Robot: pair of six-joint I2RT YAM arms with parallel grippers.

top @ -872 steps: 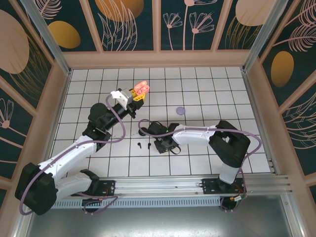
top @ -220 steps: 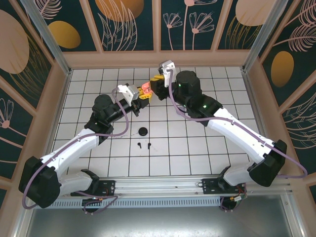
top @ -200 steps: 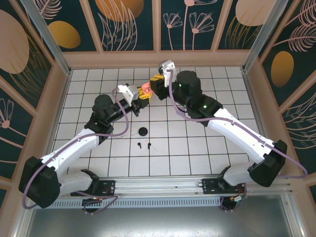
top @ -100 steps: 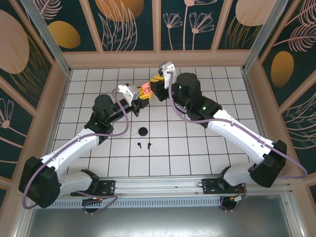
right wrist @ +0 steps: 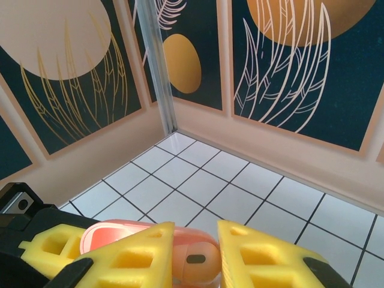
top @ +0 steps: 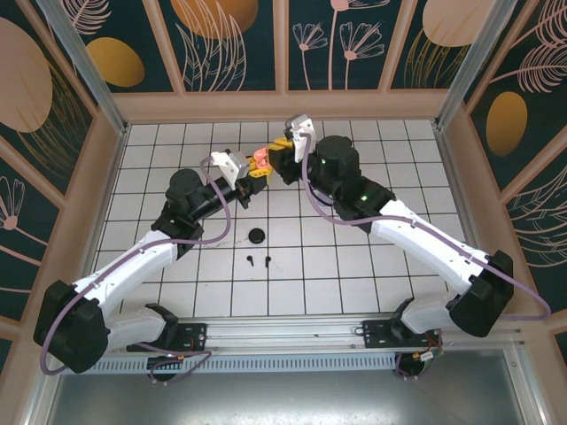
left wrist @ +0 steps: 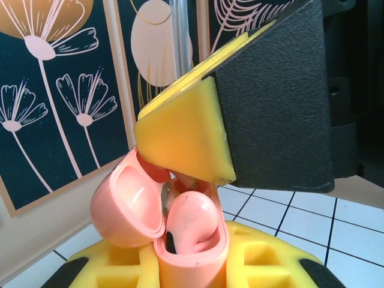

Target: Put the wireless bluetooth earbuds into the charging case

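Starting at the bottom of the top view: the white tiled counter [top: 337,274] has a black earbud [top: 252,260] and a second black earbud [top: 267,260] lying loose side by side, just left of centre. A small black disc [top: 258,235] sits just above them, but it's too small to tell what it is.

Further up, around upper centre, both arms meet. The left gripper [top: 254,168] is clamped on the pink case [top: 258,157], so the case is up off the counter, lid open. In the left wrist view the lid [left wrist: 129,207] hangs to the left and the case body stands upright between the yellow fingers [left wrist: 108,267].

The right gripper [top: 277,158] comes in from the right, touching the case. Its wrist view shows its yellow fingers [right wrist: 129,258] closed in on a pink earbud [right wrist: 193,261] with a little grey oval on it. From the left wrist, that earbud [left wrist: 192,219] looks to be down in the case, with the right gripper's yellow finger right on top of it.

Behind it all are dark teal wall panels [top: 230,44] with peach and gold flowers and leaves.
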